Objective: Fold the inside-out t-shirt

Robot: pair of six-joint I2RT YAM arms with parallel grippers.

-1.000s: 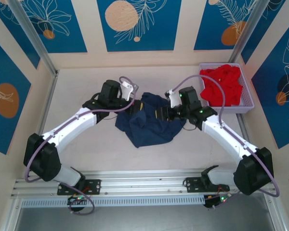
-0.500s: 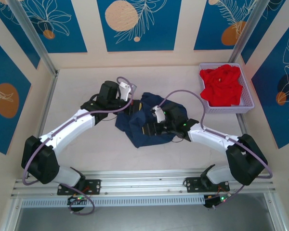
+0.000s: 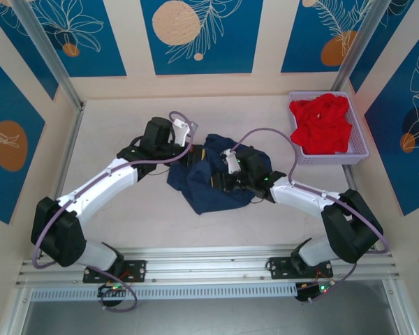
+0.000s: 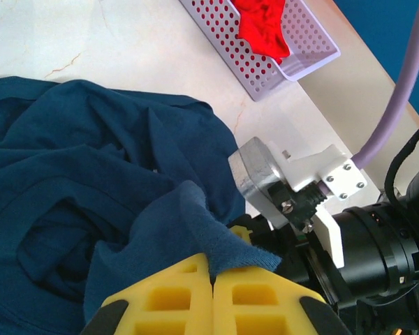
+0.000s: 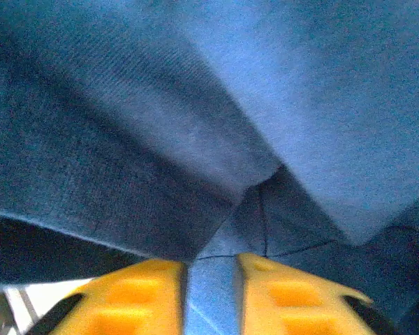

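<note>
The inside-out t-shirt (image 3: pixel 208 190) is a dark navy heap, crumpled at the middle of the table. My left gripper (image 3: pixel 192 158) is at the heap's upper left edge. In the left wrist view its yellow jaws (image 4: pixel 211 269) are pressed together on a raised fold of the t-shirt (image 4: pixel 91 174). My right gripper (image 3: pixel 221 183) lies low over the middle of the heap, pointing left. In the right wrist view the navy cloth (image 5: pixel 195 105) hangs close over the lens, and a strip of it fills the narrow gap between the yellow fingers (image 5: pixel 211 272).
A lilac perforated basket (image 3: pixel 361 145) holding a bright red garment (image 3: pixel 321 124) stands at the back right, seen again in the left wrist view as a basket (image 4: pixel 309 43). The right arm's wrist (image 4: pixel 314 195) sits close beside my left fingers. Bare tabletop lies left of the heap.
My right arm has swung left and down onto the middle of the shirt, and its jaws have narrowed onto cloth. The left arm has barely moved.
</note>
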